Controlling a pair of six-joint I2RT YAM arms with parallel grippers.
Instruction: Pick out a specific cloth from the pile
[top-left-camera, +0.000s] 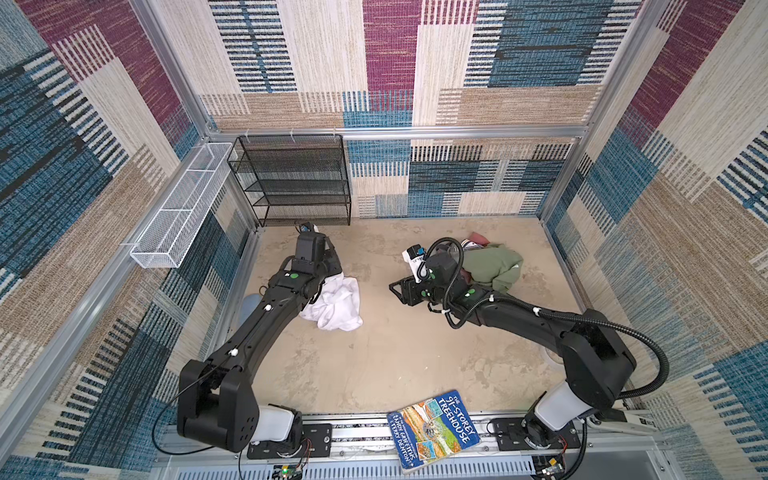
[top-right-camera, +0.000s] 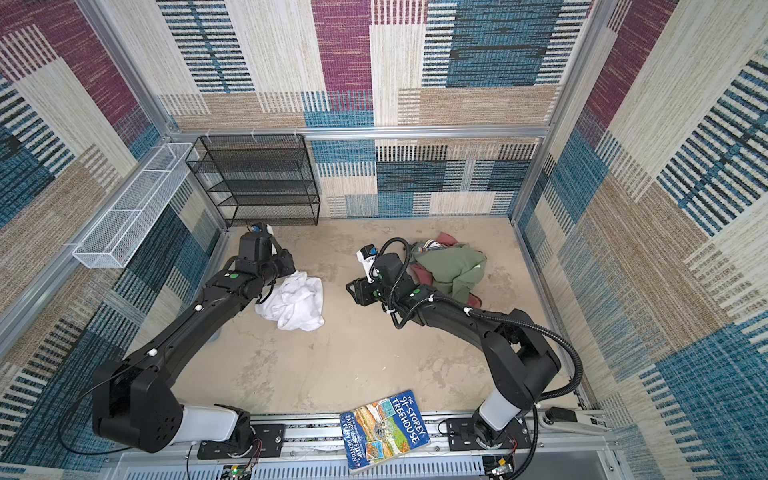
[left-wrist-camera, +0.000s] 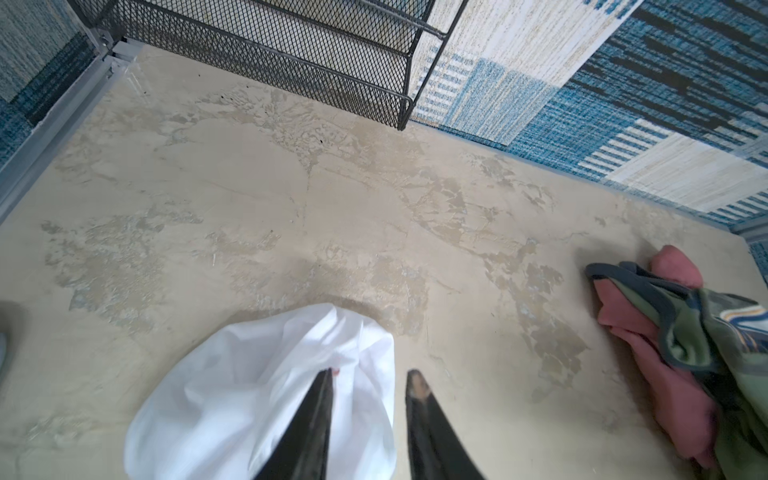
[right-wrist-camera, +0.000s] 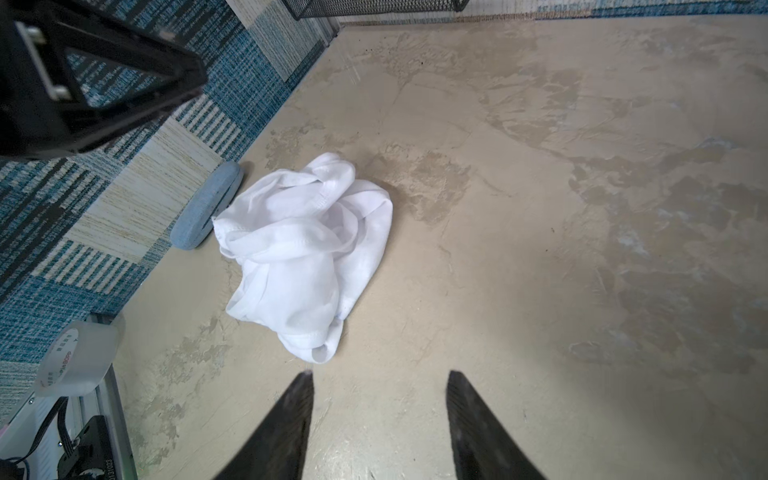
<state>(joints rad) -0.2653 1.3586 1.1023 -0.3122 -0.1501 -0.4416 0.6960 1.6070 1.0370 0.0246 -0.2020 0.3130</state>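
Finding: in both top views, the cloth (top-left-camera: 332, 307) (top-right-camera: 296, 301) lies crumpled on the bench (top-left-camera: 395, 357) at about 9 o'clock from the bench centre. It is well apart from the pile (top-left-camera: 494, 266), which sits at about 2 o'clock. The olive green garment (top-left-camera: 490, 262) is uppermost there, over the dusty red garment (top-right-camera: 446, 241).

Left pincer (left-wrist-camera: 371, 374): spread. One tip is over the cloth and the other is just off its edge above bare bench. No fabric appears pinched.

Right pincer (right-wrist-camera: 379, 374): spread and empty, facing the cloth from across the bench.

Assessment: the cloth lies apart from the pile and appears not yet grasped. What seems next is grasping it with the left pincer.
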